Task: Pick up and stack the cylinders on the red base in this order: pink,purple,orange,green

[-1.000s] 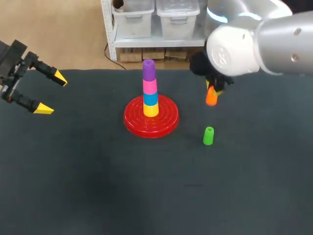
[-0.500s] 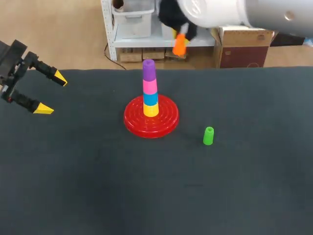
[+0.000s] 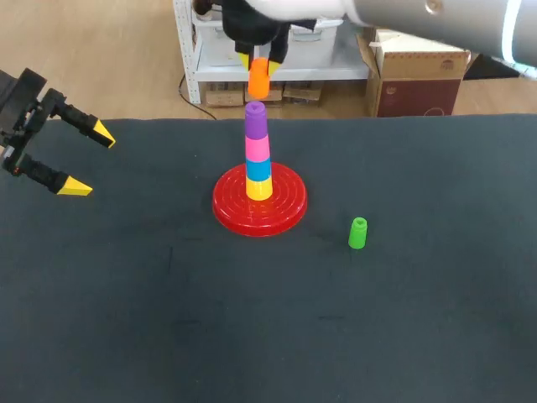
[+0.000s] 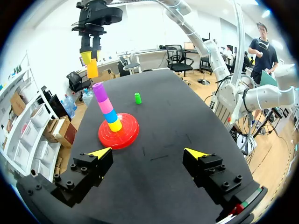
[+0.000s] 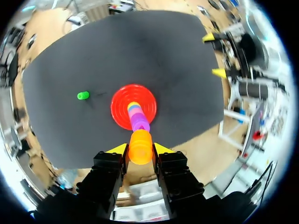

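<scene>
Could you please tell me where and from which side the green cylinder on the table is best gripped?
Grip the green cylinder across its round side wall, near the top, coming straight down from above. It stands upright on the table, apart from the red base, nothing close around it, so the open left hand could probably close from any two opposite sides.

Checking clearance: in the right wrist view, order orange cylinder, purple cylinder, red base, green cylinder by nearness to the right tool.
1. orange cylinder, in the right tool
2. purple cylinder, stack top
3. red base, under stack
4. green cylinder, standing apart
</scene>
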You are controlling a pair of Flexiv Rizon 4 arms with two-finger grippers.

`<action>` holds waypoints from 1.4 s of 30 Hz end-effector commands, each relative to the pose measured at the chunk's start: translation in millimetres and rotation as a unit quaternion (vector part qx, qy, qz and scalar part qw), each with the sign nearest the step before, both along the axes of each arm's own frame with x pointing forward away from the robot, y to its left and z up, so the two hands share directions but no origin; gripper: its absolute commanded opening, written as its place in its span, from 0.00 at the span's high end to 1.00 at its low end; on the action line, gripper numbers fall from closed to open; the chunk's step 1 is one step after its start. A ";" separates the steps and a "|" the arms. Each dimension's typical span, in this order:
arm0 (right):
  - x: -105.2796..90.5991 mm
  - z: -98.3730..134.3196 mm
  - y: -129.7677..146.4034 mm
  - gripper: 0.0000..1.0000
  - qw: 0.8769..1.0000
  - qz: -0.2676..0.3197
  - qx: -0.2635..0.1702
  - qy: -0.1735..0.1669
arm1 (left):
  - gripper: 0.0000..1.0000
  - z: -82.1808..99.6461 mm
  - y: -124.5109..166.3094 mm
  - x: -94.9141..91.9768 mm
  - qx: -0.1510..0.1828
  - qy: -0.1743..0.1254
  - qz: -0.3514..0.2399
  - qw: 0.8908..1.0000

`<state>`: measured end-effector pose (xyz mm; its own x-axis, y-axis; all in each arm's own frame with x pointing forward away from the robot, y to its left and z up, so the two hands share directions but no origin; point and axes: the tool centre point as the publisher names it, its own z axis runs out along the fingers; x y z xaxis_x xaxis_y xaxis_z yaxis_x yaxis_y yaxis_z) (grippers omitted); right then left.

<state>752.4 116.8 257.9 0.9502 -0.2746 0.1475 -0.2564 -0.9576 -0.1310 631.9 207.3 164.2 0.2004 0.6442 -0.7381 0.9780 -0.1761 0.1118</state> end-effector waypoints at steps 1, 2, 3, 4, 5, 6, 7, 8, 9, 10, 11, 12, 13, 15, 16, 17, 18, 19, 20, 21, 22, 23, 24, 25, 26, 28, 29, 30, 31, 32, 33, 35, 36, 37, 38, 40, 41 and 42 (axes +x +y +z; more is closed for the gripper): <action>7.4 5.8 -2.7 1.00 0.999 0.039 -0.007 0.035 | 0.00 -1.0 0.5 -0.1 0.000 -0.001 0.000 1.000; 7.7 4.1 -2.0 1.00 0.998 0.045 -0.016 0.035 | 0.00 -1.0 0.5 -0.1 0.000 -0.001 0.000 1.000; 8.3 1.9 -1.1 1.00 0.998 0.048 -0.021 0.037 | 0.00 -1.0 0.5 -0.1 0.000 -0.001 0.000 1.000; 9.3 -0.7 -0.2 1.00 0.998 0.050 -0.027 0.038 | 0.00 -1.0 0.5 -0.1 0.000 -0.001 0.000 1.000; 9.9 -3.0 0.9 1.00 0.997 0.055 -0.030 0.041 | 0.00 -1.0 0.5 -0.1 0.000 -0.001 0.000 1.000; 10.4 -4.9 2.3 1.00 0.997 0.058 -0.033 0.043 | 0.00 -1.0 0.5 -0.1 0.000 -0.001 0.000 1.000; 11.0 -6.8 3.9 1.00 0.996 0.062 -0.038 0.044 | 0.00 -1.0 0.5 -0.1 0.000 -0.001 0.000 1.000; 11.4 -8.4 5.5 1.00 0.996 0.065 -0.042 0.044 | 0.00 -1.0 0.5 -0.1 0.000 -0.001 0.000 1.000; 11.5 -9.6 7.2 1.00 0.996 0.069 -0.043 0.046 | 0.00 -1.0 0.5 -0.1 0.000 -0.001 0.000 1.000; 11.8 -10.9 8.9 1.00 0.995 0.071 -0.043 0.047 | 0.00 -1.0 0.5 -0.1 0.000 -0.001 0.000 1.000; 12.3 -12.4 10.3 1.00 0.995 0.073 -0.047 0.047 | 0.00 -1.0 0.5 -0.1 0.000 -0.001 0.000 1.000; 12.4 -13.7 11.4 1.00 0.995 0.075 -0.048 0.047 | 0.00 -1.0 0.5 -0.1 0.000 -0.001 0.000 1.000; 12.5 -15.0 12.2 1.00 0.995 0.076 -0.048 0.049 | 0.00 -1.0 0.5 -0.1 0.000 -0.001 0.000 1.000; 12.7 -17.7 13.3 1.00 0.994 0.078 -0.053 0.050 | 0.00 -1.0 0.5 -0.1 0.000 -0.001 0.000 1.000; 12.5 -19.2 13.5 1.00 0.994 0.080 -0.054 0.053 | 0.00 -1.0 0.5 -0.1 0.000 -0.001 0.000 1.000; 12.6 -20.8 13.6 1.00 0.994 0.079 -0.057 0.053 | 0.00 -1.0 0.5 -0.1 0.000 -0.001 0.000 1.000; 13.0 -22.3 13.6 1.00 0.994 0.079 -0.058 0.053 | 0.00 -1.0 0.5 -0.1 0.000 -0.001 0.000 1.000; 13.3 -24.0 13.4 1.00 0.993 0.080 -0.060 0.056 | 0.00 -1.0 0.5 -0.1 0.000 -0.001 0.000 1.000; 13.4 -25.6 13.5 1.00 0.993 0.081 -0.062 0.057 | 0.00 -1.0 0.5 -0.1 0.000 -0.001 0.000 1.000; 13.7 -26.9 13.7 1.00 0.993 0.081 -0.063 0.056 | 0.00 -1.0 0.5 -0.1 0.000 -0.001 0.000 1.000; 14.0 -28.1 14.0 1.00 0.993 0.081 -0.064 0.058 | 0.00 -1.0 0.5 -0.1 0.000 -0.001 0.000 1.000; 14.3 -29.5 14.6 1.00 0.993 0.082 -0.066 0.059 | 0.00 -1.0 0.5 -0.1 0.000 -0.001 0.000 1.000; 14.6 -30.3 14.9 1.00 0.993 0.082 -0.066 0.059 | 0.00 -1.0 0.5 -0.1 0.000 -0.001 0.000 1.000; 15.5 -31.5 15.5 1.00 0.993 0.081 -0.066 0.059 | 0.00 -1.0 0.5 -0.1 0.000 -0.001 0.000 1.000; 16.0 -32.2 16.0 1.00 0.993 0.081 -0.067 0.059 | 0.00 -1.0 0.5 -0.1 0.000 -0.001 0.000 1.000; 17.6 -33.0 16.7 1.00 0.993 0.080 -0.067 0.058 | 0.00 -1.0 0.5 -0.1 0.000 -0.001 0.000 1.000; 18.1 -33.2 16.9 1.00 0.993 0.080 -0.066 0.058 | 0.00 -1.0 0.5 -0.1 0.000 -0.001 0.000 1.000; 18.5 -33.0 17.1 1.00 0.993 0.079 -0.066 0.057 | 0.00 -1.0 0.5 -0.1 0.000 -0.001 0.000 1.000; 18.7 -32.4 17.2 1.00 0.993 0.079 -0.066 0.057 | 0.00 -1.0 0.5 -0.1 0.000 -0.001 0.000 1.000; 18.4 -31.7 17.4 1.00 0.993 0.079 -0.065 0.056 | 0.00 -1.0 0.5 -0.1 0.000 -0.001 0.000 1.000; 17.8 -31.6 17.6 1.00 0.993 0.081 -0.066 0.056 | 0.00 -1.0 0.5 -0.1 0.000 -0.001 0.000 1.000; 15.9 -33.8 17.9 1.00 0.992 0.085 -0.070 0.057 | 0.00 -1.0 0.5 -0.1 0.000 -0.001 0.000 1.000; 14.4 -35.9 18.3 1.00 0.992 0.086 -0.073 0.058 | 0.00 -1.0 0.5 -0.1 0.000 -0.001 0.000 1.000; 13.0 -37.9 18.4 1.00 0.992 0.088 -0.075 0.060 | 0.00 -1.0 0.5 -0.1 0.000 -0.001 0.000 1.000; 11.6 -40.7 18.5 1.00 0.991 0.089 -0.078 0.062 | 0.00 -1.0 0.5 -0.1 0.000 -0.001 0.000 1.000; 9.2 -45.2 18.2 1.00 0.991 0.088 -0.080 0.065 | 0.00 -1.0 0.5 -0.1 0.000 -0.001 0.000 1.000; 8.0 -47.3 17.7 1.00 0.991 0.087 -0.082 0.066 | 0.00 -1.0 0.5 -0.1 0.000 -0.001 0.000 1.000; 7.2 -49.2 16.9 1.00 0.991 0.084 -0.083 0.068 | 0.00 -1.0 0.5 -0.1 0.000 -0.001 0.000 1.000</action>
